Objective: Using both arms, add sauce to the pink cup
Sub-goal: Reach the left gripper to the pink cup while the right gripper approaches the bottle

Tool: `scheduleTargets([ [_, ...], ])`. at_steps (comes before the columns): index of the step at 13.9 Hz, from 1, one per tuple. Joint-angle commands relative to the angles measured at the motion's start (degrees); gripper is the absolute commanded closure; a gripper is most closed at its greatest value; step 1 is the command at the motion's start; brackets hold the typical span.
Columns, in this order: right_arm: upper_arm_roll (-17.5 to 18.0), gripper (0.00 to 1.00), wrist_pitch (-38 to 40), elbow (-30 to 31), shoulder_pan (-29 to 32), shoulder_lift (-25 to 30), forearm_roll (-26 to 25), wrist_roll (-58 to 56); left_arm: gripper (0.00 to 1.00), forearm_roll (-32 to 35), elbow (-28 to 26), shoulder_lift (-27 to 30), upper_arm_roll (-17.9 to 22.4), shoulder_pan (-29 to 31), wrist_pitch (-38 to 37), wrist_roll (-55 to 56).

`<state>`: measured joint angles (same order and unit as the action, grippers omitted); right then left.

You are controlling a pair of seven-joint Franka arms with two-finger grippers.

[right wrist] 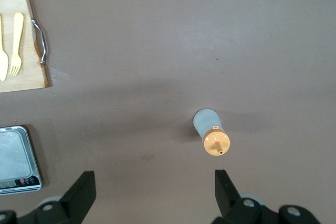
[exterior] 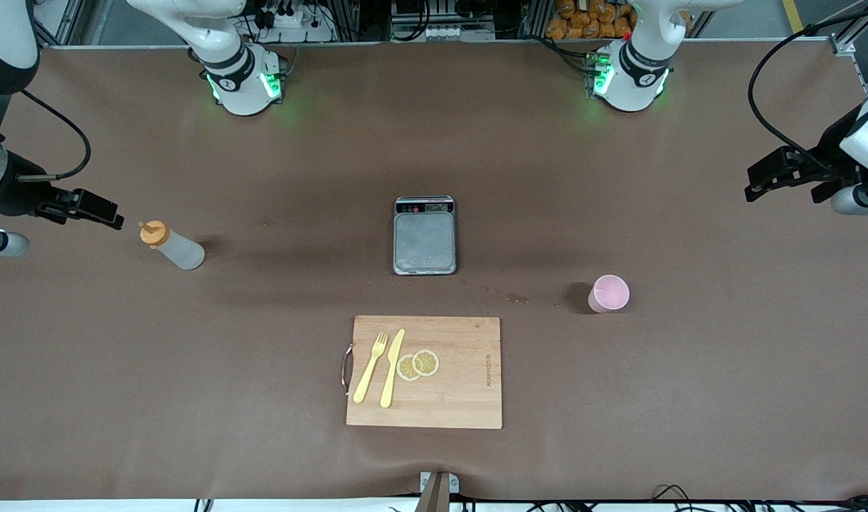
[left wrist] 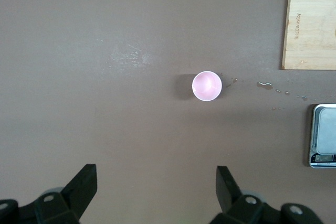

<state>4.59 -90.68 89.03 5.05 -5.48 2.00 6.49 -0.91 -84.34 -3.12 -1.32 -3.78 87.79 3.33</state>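
The sauce bottle [exterior: 172, 244], translucent with an orange cap, stands upright toward the right arm's end of the table. In the right wrist view the sauce bottle [right wrist: 212, 134] shows from above, apart from my right gripper [right wrist: 153, 177]. That right gripper [exterior: 110, 213] hangs open and empty over the table beside the bottle. The pink cup [exterior: 609, 293] stands upright toward the left arm's end, and the cup [left wrist: 207, 86] looks empty from above. My left gripper [left wrist: 156, 174] is open, holding nothing. It hangs over the table's end [exterior: 758, 181], well away from the cup.
A small kitchen scale [exterior: 425, 236] sits mid-table. Nearer the camera lies a wooden cutting board [exterior: 462, 398] bearing a yellow fork [exterior: 371, 367], a yellow knife [exterior: 392, 368] and lemon slices [exterior: 418, 364]. Small droplets [exterior: 516, 297] spot the table between scale and cup.
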Motion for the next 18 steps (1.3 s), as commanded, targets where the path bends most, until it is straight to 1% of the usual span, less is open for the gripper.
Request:
scheduleTargets([
  [1, 0.3, 0.00, 0.6, -0.8, 0.4, -0.2, 0.2, -0.4, 0.00, 1.5, 0.1, 0.2, -0.5, 0.0, 0.3, -0.5],
  [6, 0.2, 0.00, 0.7, -0.9, 0.7, -0.3, 0.1, -0.6, 0.00, 1.4, 0.3, -0.7, -0.4, -0.1, 0.4, -0.1],
  [8, 0.2, 0.00, 1.8, -0.9, 0.7, -0.3, -0.5, -0.6, 0.00, 0.9, 0.2, -1.9, -0.5, 0.0, 1.4, 0.0],
  [10, 0.2, 0.00, 2.0, -0.8, 0.8, -0.3, -0.5, -0.6, 0.00, 0.4, -0.5, -3.2, -0.6, 0.3, 3.1, 0.0],
  [14, 0.2, 0.00, 1.9, -0.9, 1.7, -0.4, 0.0, -0.6, 0.00, 0.2, -1.1, -5.4, -0.6, 0.4, 4.1, -0.1],
  [15, 0.2, 0.00, 1.9, -0.9, 1.7, -0.4, 0.0, -0.6, 0.00, -0.3, -2.2, -5.6, -0.6, 0.4, 5.5, -0.1],
  [18, 0.2, 0.00, 1.8, -1.0, 2.4, -0.8, 0.1, -0.5, 0.00, -3.2, -8.4, -5.3, -0.6, 0.4, 11.8, -0.1],
])
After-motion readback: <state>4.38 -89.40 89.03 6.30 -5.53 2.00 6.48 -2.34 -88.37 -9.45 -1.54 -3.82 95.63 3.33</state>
